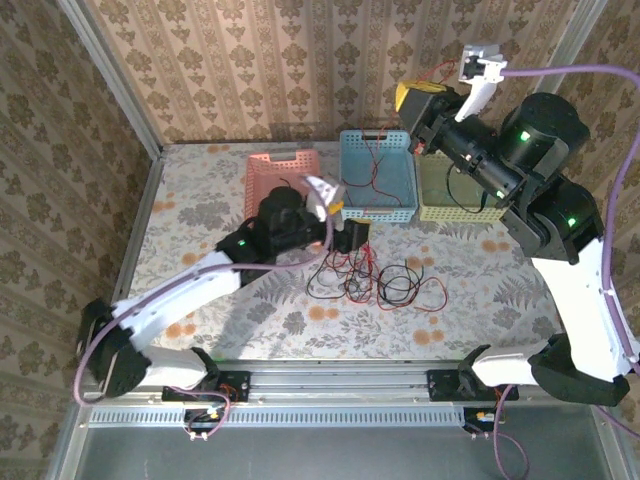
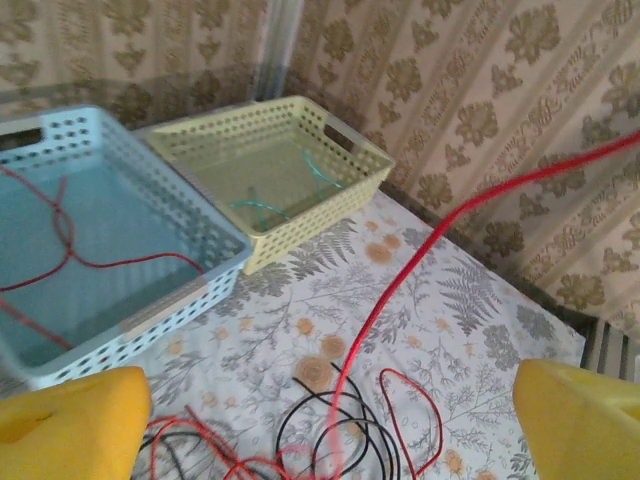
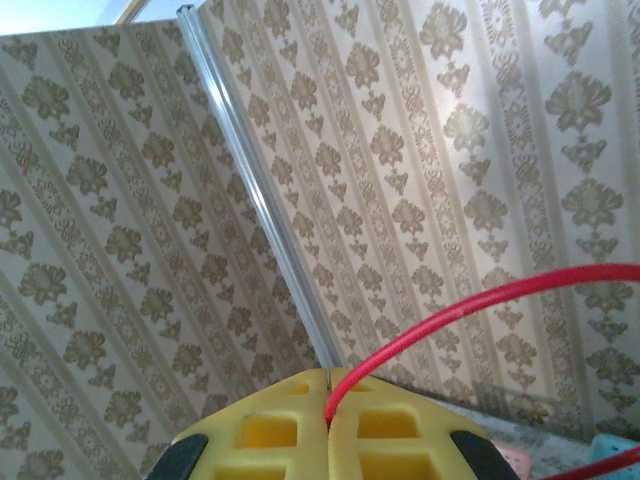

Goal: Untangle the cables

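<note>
Right gripper point(image 3: 330, 425) is pinched fully closed on a red cable point(image 3: 460, 310), which leaves the seam between its yellow pads point(image 3: 222, 442) and arcs away. In the overhead view it hangs high near the back wall, above the baskets. Left gripper point(image 2: 320, 430) stands spread wide, well above the tangle of red and black cables point(image 1: 375, 282) on the table point(image 1: 200, 220). It grips nothing, though the raised cable runs up between its fingers. Another red strand point(image 2: 62, 228) lies in the blue basket point(image 1: 385, 213), a teal cable point(image 2: 265, 205) in the yellow-green basket point(image 2: 310, 228). With nothing pinning the pile, a further lift would likely drag or tighten the whole knot; the cable might also slip from the pads.
</note>
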